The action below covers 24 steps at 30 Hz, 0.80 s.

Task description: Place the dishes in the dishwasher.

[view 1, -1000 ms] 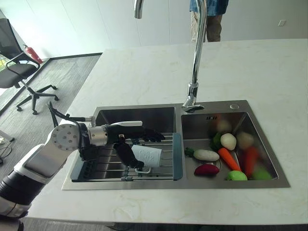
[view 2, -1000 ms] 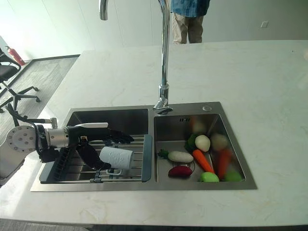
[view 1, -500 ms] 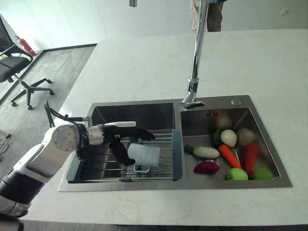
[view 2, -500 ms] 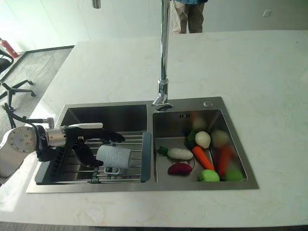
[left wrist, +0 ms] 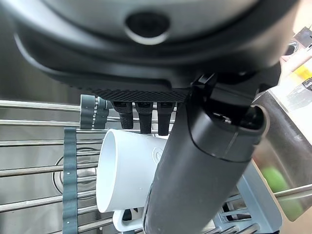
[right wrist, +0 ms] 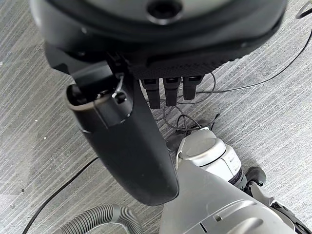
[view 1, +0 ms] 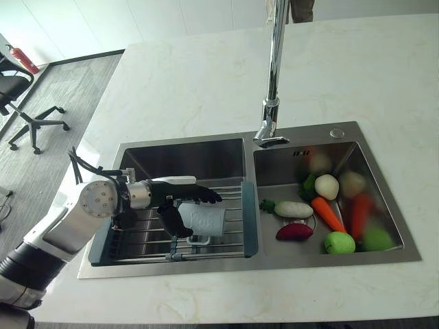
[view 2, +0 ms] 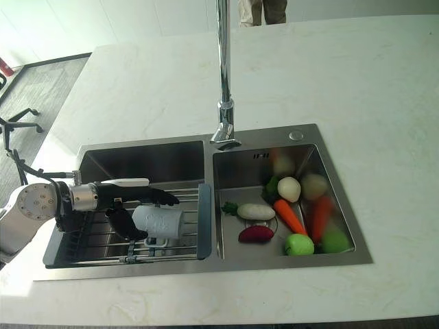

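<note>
Your left robot hand [view 1: 180, 205] is in the left basin of the sink [view 1: 226, 257], over the wire rack [view 1: 144, 236] that spans that basin. The white mug [view 1: 204, 219] lies on its side on the rack, toward the rack's right end, close to the divider between the 2 basins. Its long axis runs roughly along the rack's length, with the open mouth facing the left robot hand and the handle turned toward the sink's front edge.

The fingers reach over the mug's far side and the thumb sits at its near side by the rim, so the hand is loosely cupped around the mug; from the left wrist view you cannot tell whether it has a firm grip, since the thumb covers much of the mug. Judge it as a grasp being formed, not a secure hold.

Your right robot hand [right wrist: 146, 97] hangs over the floor with fingers relaxed, holding nothing, so the left is plainly nearer.

Toy vegetables [view 1: 329, 216] lie in the right basin.
</note>
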### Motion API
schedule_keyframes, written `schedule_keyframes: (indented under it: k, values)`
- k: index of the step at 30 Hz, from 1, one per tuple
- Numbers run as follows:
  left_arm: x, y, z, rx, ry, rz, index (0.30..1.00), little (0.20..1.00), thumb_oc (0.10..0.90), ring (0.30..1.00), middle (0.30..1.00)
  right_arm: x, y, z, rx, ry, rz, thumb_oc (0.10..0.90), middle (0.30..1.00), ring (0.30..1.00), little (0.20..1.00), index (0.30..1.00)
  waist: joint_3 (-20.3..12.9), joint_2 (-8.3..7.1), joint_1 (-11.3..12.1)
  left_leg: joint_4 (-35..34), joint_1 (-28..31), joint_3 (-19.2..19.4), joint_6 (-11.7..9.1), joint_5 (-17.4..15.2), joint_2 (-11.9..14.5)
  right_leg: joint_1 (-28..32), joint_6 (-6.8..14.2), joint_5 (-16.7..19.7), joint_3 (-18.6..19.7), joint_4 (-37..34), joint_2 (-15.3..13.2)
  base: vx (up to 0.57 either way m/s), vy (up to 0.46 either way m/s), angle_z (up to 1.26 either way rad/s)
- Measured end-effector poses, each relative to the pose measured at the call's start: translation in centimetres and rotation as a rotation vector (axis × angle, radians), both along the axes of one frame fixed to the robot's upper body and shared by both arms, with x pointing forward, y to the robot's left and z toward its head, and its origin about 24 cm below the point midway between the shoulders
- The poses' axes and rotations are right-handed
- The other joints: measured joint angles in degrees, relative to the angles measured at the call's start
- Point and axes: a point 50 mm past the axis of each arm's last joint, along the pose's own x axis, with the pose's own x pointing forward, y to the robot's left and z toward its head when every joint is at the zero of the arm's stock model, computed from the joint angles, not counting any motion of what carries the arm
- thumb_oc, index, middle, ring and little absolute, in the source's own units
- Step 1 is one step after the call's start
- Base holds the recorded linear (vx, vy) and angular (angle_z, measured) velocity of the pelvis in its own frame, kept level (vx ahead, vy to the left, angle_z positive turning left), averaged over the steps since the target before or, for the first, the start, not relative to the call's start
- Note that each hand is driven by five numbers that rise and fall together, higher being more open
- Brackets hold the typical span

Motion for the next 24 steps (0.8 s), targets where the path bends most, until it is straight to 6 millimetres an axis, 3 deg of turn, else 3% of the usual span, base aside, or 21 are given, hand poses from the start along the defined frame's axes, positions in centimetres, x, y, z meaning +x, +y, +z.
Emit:
schedule_keyframes:
  k: [24]
  values:
    - [-0.1, -0.9, -2.3, 0.159, 0.060, -0.091, 0.900, 0.900, 0.800, 0.900, 0.900, 0.8, -0.1, 0.1, -0.007, -0.018, 0.005, 0.800, 0.900, 0.900, 0.900, 0.900, 0.3, 0.24, -1.3, -0.3, 0.1, 0.1, 0.0, 0.0, -0.1, 0.0, 0.0, 0.0, 0.1, -0.1, 0.0, 0.00, 0.000, 0.00]
